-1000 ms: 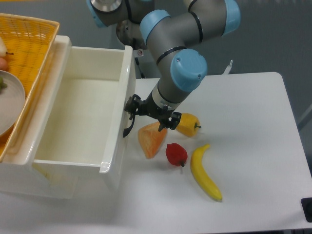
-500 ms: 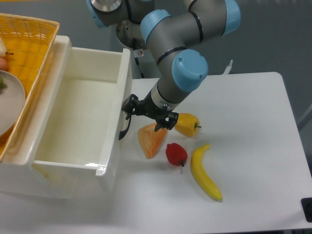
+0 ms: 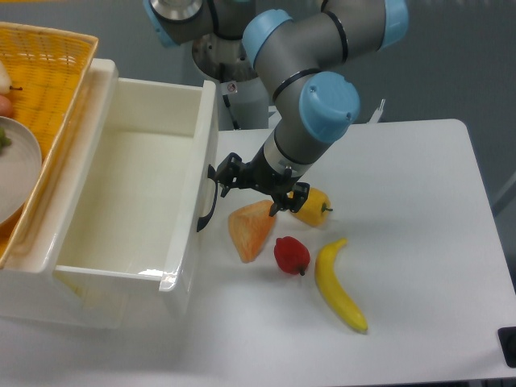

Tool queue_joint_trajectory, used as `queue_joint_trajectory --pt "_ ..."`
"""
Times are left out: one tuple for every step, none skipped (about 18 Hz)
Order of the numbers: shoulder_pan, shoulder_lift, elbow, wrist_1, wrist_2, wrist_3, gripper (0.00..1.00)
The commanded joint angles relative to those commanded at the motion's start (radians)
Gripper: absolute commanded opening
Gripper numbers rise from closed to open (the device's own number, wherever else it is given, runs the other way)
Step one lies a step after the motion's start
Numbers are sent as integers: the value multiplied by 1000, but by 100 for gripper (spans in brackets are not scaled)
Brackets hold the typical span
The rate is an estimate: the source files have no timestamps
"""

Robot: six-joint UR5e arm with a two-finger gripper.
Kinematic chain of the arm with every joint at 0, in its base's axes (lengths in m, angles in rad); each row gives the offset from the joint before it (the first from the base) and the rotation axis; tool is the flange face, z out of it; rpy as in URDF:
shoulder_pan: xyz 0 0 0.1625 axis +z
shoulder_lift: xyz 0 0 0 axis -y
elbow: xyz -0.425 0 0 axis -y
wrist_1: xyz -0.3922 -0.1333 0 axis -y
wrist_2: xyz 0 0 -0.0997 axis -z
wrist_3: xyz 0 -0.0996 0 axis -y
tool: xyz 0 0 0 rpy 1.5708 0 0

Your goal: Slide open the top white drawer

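Camera view is showing one top white drawer (image 3: 129,201) standing pulled out at the left, its black handle (image 3: 210,201) facing one gripper (image 3: 256,184) just beside it, fingers spread apart, gripping nothing. One banana (image 3: 339,286), one orange wedge (image 3: 250,230), one yellow pepper (image 3: 313,206), partly hidden, and one red fruit (image 3: 291,255) are lying nearby.

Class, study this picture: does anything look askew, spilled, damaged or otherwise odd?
Nothing looks spilled or broken. The top white drawer is pulled far out and empty. The orange slice, red pepper, yellow pepper and banana lie loose on the table, which seems deliberate.
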Motion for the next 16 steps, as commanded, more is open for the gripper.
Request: queue_joint_trajectory --pt "3 2 0 15 2 25 100" --pt "6 2 0 18 5 46 100" --pt "5 2 0 20 17 77 100" --pt "5 3 0 25 35 117 100" --pt "3 6 -2 31 55 159 100" --pt "2 8 -3 32 75 192 100" --pt "0 8 -3 37 92 218 100" --pt "-3 8 -5 52 104 235 100" --pt "-3 8 -6 63 115 250 100" --pt "-5 6 -8 66 118 266 100" --pt "-5 5 -9 66 118 289 100" --pt "-3 2 -9 66 120 310 100" --pt "-3 -2 -11 68 120 327 100" --pt "-2 -8 -11 69 121 336 100" --pt "0 -11 -12 74 130 341 100" --pt "2 -17 -12 80 141 344 100"
